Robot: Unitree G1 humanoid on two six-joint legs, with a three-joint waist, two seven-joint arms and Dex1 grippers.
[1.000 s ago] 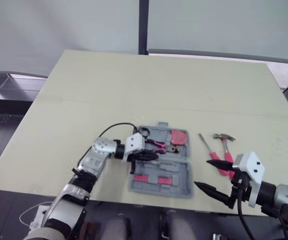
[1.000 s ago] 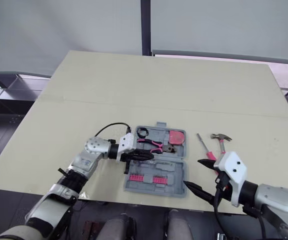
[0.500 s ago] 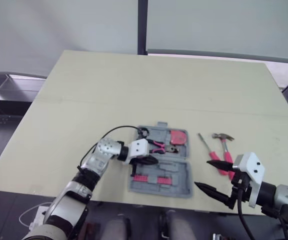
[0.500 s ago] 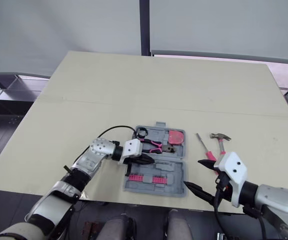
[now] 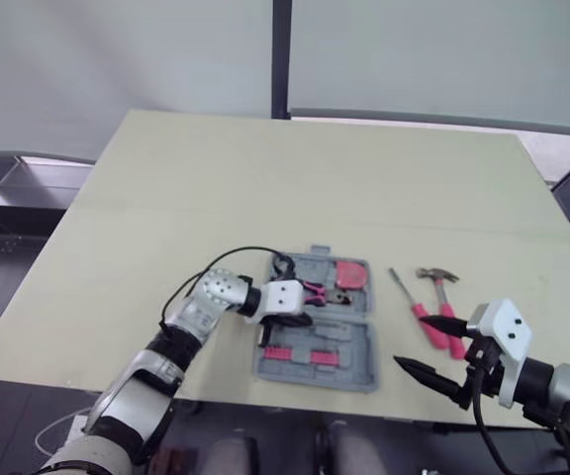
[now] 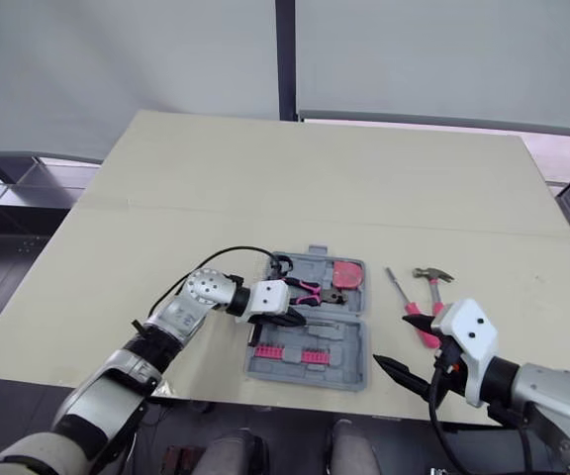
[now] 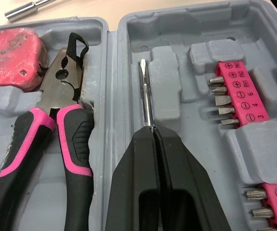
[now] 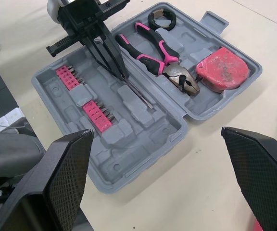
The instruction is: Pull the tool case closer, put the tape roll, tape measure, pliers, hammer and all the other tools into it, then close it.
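As I look along the left tool (image 7: 152, 131), its two fingers are pressed together on the shaft of a slim screwdriver (image 7: 144, 96). The blade lies in a moulded groove of the tool case (image 8: 143, 144), close to the hinge. Beside that groove, in the same near half, sit the pink bit strips (image 7: 237, 94). Across the hinge, the far half holds the pliers (image 7: 64, 79) with pink and black handles, the red tape measure (image 7: 11, 45) just beside their nose, and the black tape roll (image 8: 161, 20) at the handle end. The case lies open flat on the surface (image 5: 265, 178), near its front edge. To the case's right my right tool (image 5: 410, 339) hovers with its fingers spread wide, holding nothing. Just beyond it, the hammer (image 5: 438, 275) and a red-handled screwdriver (image 5: 416, 305) lie side by side on the surface.
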